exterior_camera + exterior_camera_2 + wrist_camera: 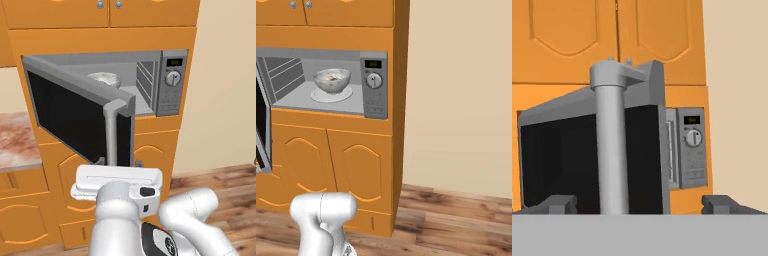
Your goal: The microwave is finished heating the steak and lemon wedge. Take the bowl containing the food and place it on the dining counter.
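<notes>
Your jaws are standing wide, released, straddling the door handle (611, 150) at frame centre; the bowl (331, 80) is sitting beyond, upper left, inside the microwave (374, 85).

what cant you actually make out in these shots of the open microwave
- Bowl contents: right base view, too small to tell steak from lemon.
- Same bowl in left base view: only its rim shows; the open door hides the rest.
- Microwave display: hand view, digits too small to read.
- Door's left part: right base view, cut off by the picture's edge.
</notes>
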Motion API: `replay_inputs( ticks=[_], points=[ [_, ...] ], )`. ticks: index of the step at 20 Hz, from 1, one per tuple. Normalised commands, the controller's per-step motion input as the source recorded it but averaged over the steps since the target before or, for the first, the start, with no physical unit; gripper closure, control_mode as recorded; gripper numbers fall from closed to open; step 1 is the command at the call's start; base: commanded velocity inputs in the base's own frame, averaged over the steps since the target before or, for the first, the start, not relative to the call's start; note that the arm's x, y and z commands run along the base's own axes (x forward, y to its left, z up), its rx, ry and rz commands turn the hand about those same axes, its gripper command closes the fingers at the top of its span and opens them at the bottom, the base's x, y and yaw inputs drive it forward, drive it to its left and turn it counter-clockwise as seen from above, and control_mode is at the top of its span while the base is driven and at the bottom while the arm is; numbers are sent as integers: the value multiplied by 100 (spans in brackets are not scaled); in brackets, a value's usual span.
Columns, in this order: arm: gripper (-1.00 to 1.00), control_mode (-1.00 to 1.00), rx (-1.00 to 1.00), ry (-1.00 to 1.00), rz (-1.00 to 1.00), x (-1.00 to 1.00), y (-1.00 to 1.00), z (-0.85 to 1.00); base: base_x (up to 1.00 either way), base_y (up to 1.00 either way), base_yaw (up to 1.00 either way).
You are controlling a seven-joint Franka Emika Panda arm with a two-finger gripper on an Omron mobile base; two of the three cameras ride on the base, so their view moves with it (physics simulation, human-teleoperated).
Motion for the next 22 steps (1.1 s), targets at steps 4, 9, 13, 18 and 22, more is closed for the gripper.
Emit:
replay_inputs(
  ticks=[4,9,13,18,22],
  points=[
    [-100,-100,-1,-6,-2,-8,22,0,0,0,0],
    [-100,-100,9,-4,1,-22,-68,6,0,0,0],
    [-100,-100,25,0,9,-7,-100,15,0,0,0],
    [-100,-100,28,0,14,0,-100,9,0,0,0],
    [-100,-100,27,1,21,32,-100,0,0,0,0]
  ],
)
